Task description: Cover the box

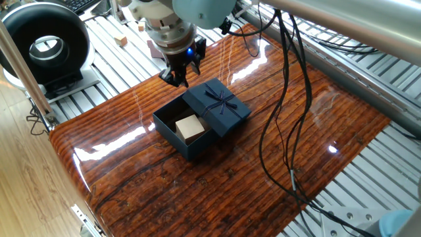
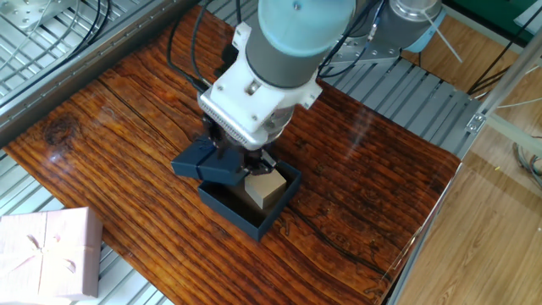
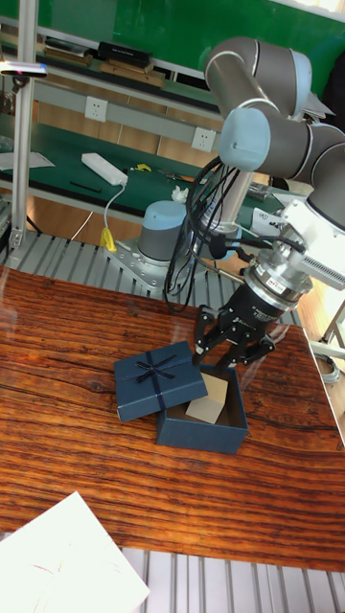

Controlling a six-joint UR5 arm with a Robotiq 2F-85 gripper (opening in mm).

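One box (image 1: 186,135), lid (image 1: 217,107) askew.

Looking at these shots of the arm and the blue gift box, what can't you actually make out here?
- The gripper: in the other fixed view the arm's wrist hides the fingers, so whether they touch anything there is unclear.
- The lid: mostly hidden behind the wrist in the other fixed view; only a corner shows.
- The box: its floor under the tan block is hidden.
- The pink box: cut off by the edge in the other fixed view.
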